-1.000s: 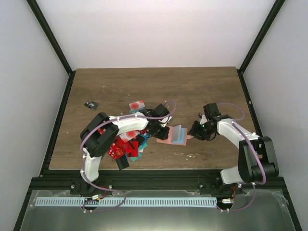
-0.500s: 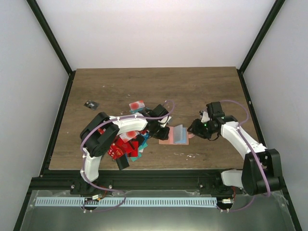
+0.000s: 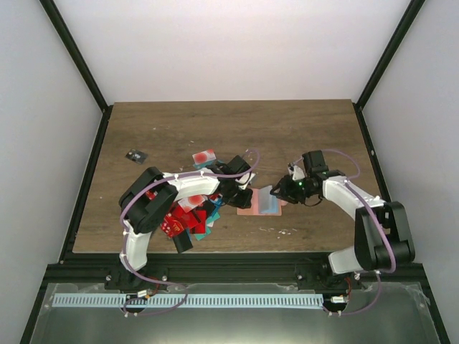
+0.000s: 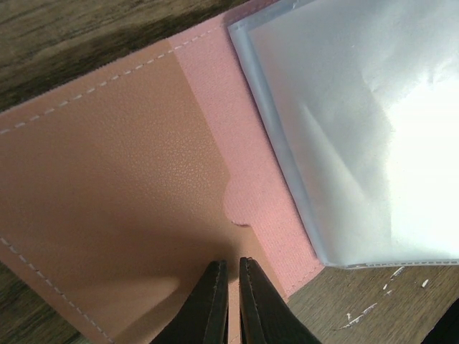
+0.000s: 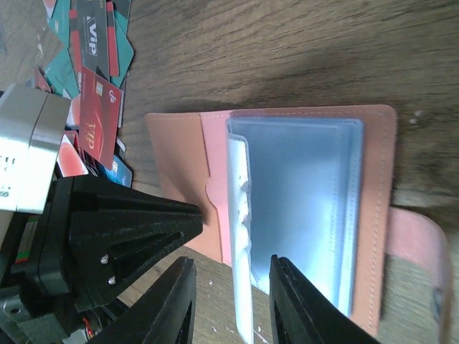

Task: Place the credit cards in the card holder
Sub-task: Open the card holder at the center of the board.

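The salmon-pink card holder [image 3: 249, 203] lies open on the table, its clear plastic sleeves [image 5: 301, 208] fanned up. It fills the left wrist view [image 4: 129, 179] and shows in the right wrist view [image 5: 179, 165]. My left gripper [image 3: 242, 195] is shut, and its tips [image 4: 229, 269] rest on the holder's left flap. My right gripper [image 3: 280, 190] is partly shut, its fingers astride the near edge of the sleeves [image 5: 233, 287], holding nothing. The credit cards [image 3: 186, 215], red, teal and black, lie heaped left of the holder and also show in the right wrist view [image 5: 93, 86].
A white card with a red spot [image 3: 204, 156] lies behind the left arm. A small black item [image 3: 134, 155] lies at far left. The holder's strap [image 5: 423, 251] sticks out to the right. The left gripper's black body [image 5: 122, 229] sits close beside my right fingers.
My right gripper has moved left to the holder and now straddles the sleeves. The left gripper has stayed on the flap.
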`<action>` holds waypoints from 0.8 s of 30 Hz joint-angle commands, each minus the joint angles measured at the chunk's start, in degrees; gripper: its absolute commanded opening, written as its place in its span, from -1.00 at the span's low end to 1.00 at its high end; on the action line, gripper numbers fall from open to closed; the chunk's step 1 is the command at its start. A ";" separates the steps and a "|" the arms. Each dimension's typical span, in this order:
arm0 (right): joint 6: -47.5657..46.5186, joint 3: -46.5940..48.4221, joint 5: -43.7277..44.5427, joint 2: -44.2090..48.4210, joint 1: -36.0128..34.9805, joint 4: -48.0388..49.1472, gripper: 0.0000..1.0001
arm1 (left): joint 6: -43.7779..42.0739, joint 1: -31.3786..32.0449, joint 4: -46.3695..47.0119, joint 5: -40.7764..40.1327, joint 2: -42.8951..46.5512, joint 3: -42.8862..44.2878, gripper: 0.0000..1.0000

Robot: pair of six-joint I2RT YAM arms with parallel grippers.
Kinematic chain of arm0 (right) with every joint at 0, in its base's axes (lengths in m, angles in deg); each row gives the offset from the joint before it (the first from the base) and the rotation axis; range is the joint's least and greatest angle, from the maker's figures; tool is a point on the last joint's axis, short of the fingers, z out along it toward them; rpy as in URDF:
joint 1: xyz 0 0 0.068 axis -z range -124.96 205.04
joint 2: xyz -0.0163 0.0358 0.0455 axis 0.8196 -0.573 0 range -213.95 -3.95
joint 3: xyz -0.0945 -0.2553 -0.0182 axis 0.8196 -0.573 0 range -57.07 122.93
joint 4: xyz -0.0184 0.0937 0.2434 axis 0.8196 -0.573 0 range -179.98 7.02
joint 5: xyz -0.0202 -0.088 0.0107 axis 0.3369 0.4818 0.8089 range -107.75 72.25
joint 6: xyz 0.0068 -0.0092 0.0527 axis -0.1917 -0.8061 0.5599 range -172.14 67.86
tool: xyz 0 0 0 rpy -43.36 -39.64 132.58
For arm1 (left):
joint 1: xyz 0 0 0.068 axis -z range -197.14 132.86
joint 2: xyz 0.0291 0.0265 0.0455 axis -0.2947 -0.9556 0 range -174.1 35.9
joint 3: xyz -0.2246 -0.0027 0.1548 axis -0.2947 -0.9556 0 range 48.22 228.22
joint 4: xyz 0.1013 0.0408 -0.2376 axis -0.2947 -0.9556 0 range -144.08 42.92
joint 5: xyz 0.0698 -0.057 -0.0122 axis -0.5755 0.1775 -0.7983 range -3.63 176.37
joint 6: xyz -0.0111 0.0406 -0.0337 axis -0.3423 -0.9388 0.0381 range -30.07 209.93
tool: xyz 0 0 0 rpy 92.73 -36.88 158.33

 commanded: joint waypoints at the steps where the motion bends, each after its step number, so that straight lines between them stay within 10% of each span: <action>1: 0.01 0.20 -4.60 -3.43 -1.98 4.40 -0.38 | -0.17 0.09 0.11 0.74 -1.13 -0.88 -0.84; 24: 5.58 3.66 -14.31 -18.70 -8.90 18.87 -0.36 | -1.60 -5.22 0.60 0.27 13.78 -7.79 -0.63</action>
